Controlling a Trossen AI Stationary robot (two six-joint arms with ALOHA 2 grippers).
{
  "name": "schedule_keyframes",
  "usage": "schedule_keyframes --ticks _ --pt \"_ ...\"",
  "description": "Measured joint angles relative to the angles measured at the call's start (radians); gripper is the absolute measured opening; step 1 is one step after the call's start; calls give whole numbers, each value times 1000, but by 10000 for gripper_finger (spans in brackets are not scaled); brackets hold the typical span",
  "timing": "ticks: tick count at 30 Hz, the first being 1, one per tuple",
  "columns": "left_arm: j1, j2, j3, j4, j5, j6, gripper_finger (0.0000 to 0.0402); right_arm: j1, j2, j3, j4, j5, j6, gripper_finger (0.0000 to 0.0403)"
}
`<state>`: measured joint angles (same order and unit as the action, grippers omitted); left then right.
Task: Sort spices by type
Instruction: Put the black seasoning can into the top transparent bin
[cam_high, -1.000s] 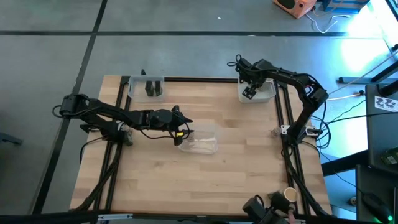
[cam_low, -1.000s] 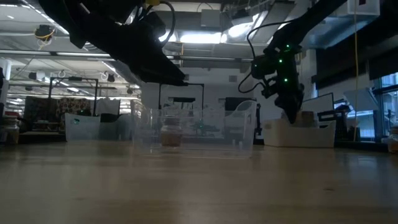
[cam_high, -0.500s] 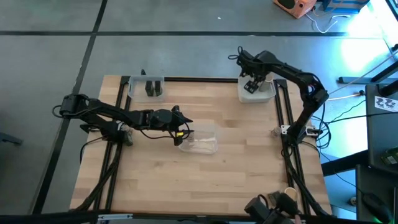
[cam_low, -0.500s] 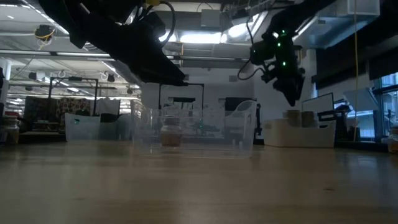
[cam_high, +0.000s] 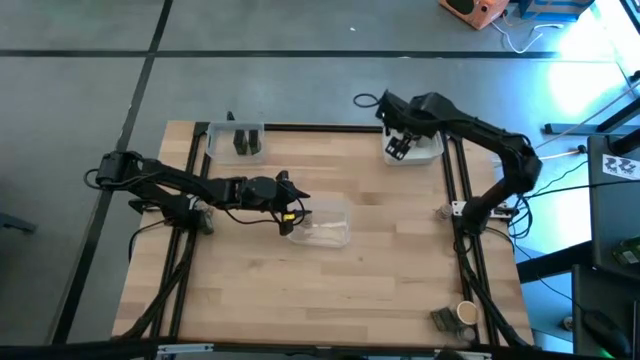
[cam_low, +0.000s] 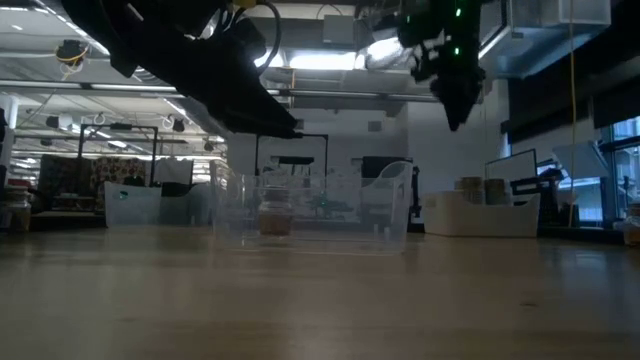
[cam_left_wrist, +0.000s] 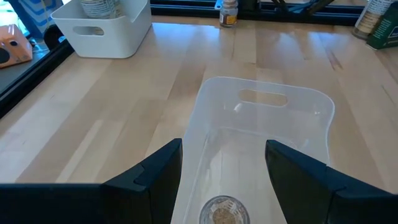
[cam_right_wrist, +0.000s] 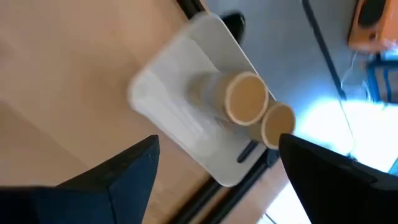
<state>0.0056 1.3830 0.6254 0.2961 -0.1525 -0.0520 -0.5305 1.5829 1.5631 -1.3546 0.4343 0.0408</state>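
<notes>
My left gripper (cam_high: 297, 206) (cam_left_wrist: 224, 147) hangs open over the left end of a clear tray (cam_high: 322, 223) (cam_left_wrist: 261, 118) in the middle of the table. A small grey-brown jar (cam_left_wrist: 219, 210) (cam_low: 275, 218) stands on the tray's floor, below the gap between the fingers. My right gripper (cam_high: 398, 149) (cam_right_wrist: 217, 140) (cam_low: 455, 105) is open, empty and high above a white tray (cam_high: 415, 150) (cam_right_wrist: 180, 118) at the far right corner. Two tan cylinders (cam_right_wrist: 244, 98) (cam_low: 478, 187) with pale round tops stand in that tray. Dark blocky containers (cam_high: 245, 142) sit in a third tray (cam_high: 222, 140) at the far left.
In the left wrist view, another jar (cam_left_wrist: 228, 12) and a green-labelled container (cam_left_wrist: 375, 22) stand just inside the table's right edge. A tan cylinder (cam_high: 465, 313) and a dark item (cam_high: 443, 319) lie on the table by the near right corner. Bare wood (cam_high: 380, 280) fills the near half.
My right gripper has risen from just above the white tray to well above it, leaving the tan cylinders standing in the tray. My left gripper and the clear tray have kept still. A dark shape at the near right edge has drawn out of view.
</notes>
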Motion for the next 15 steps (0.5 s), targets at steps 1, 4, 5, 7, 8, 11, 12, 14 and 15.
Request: schedule_keyframes --ticks 1,4,5,7,8,11,12,14,15 --pt "-2 0 0 -1 0 1 214 29 -12 0 4 0 11 328" --pt "-4 0 0 0 0 13 214 123 -45 -1 17 0 40 328" --pt "-4 0 0 -1 0 17 214 156 -56 -1 21 0 44 328" --pt "-4 0 0 0 0 27 214 226 -73 -1 21 0 55 328" --pt "-4 0 0 0 0 27 214 261 -79 -1 21 3 66 328" --pt "-4 0 0 4 0 37 214 370 -91 -1 26 38 107 328" --pt "-4 0 0 10 0 49 214 405 -91 -1 26 59 119 328" --pt "-3 0 -1 37 0 58 214 474 -91 -7 30 105 143 328" --pt "-3 0 -1 62 0 56 214 507 -91 -18 40 129 154 328"
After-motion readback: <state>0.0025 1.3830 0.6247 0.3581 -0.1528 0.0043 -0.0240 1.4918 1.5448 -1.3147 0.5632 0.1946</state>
